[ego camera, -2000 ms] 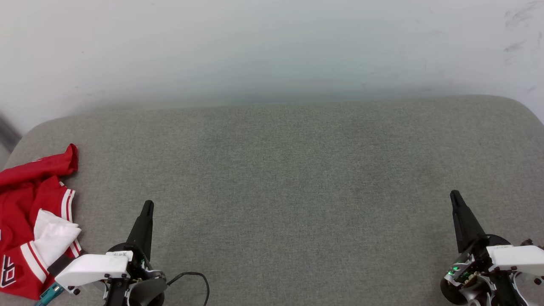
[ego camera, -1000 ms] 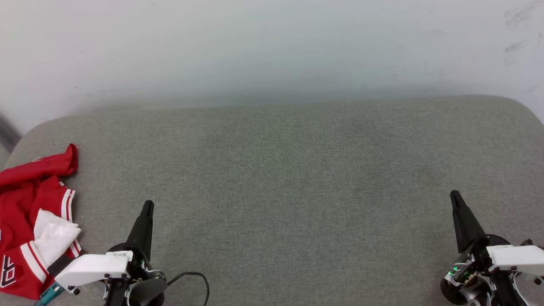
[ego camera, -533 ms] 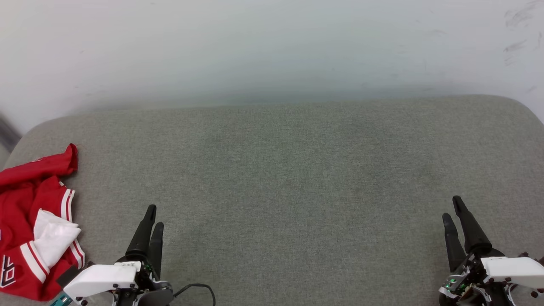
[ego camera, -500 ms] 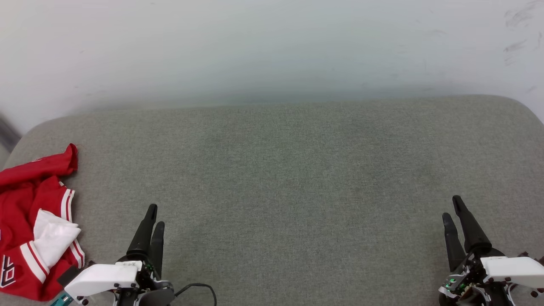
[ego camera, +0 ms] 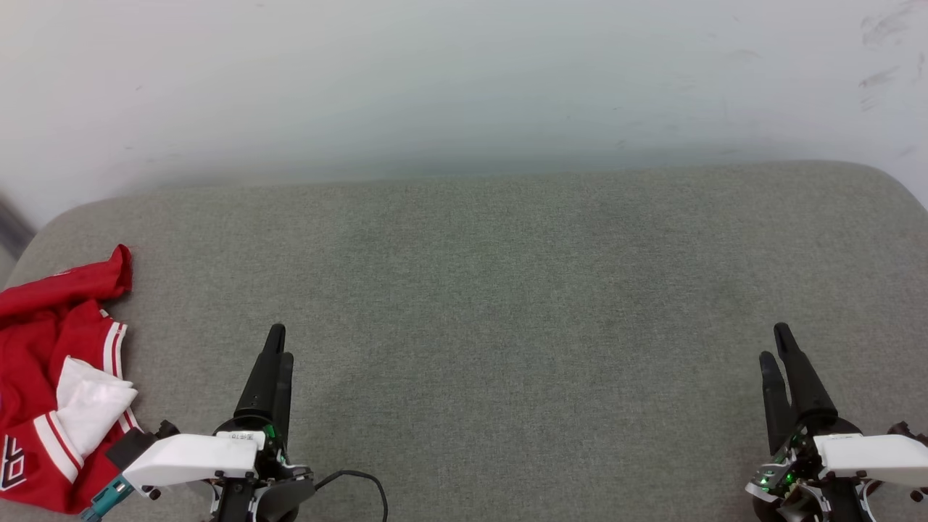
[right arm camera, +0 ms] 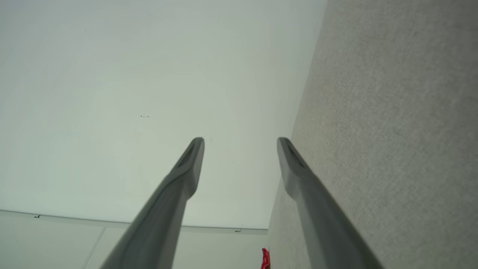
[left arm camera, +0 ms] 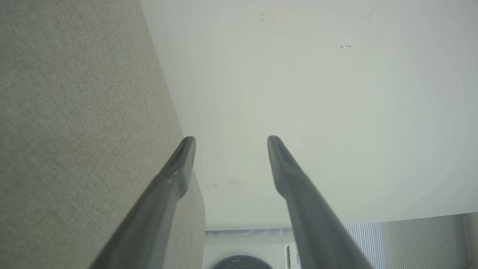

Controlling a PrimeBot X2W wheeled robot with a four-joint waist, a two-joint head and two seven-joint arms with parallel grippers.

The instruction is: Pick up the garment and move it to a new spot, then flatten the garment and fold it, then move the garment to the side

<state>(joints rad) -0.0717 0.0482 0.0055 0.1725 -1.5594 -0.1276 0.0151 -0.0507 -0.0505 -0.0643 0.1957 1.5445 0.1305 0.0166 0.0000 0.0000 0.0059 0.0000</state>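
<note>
Jersey [ego camera: 36,341] looks limp, light, likely slippery; I'd pinch its bunched near edge. Left gripper [ego camera: 281,344], right gripper [ego camera: 773,342]: jaws parted, empty.

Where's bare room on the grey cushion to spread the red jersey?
The grey fabric cushion between the left gripper and right gripper, back to the pale wall, lies bare. Only its left edge is crowded, by the crumpled red jersey.

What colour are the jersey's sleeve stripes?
White on red; the jersey shows best in the head view.
</note>
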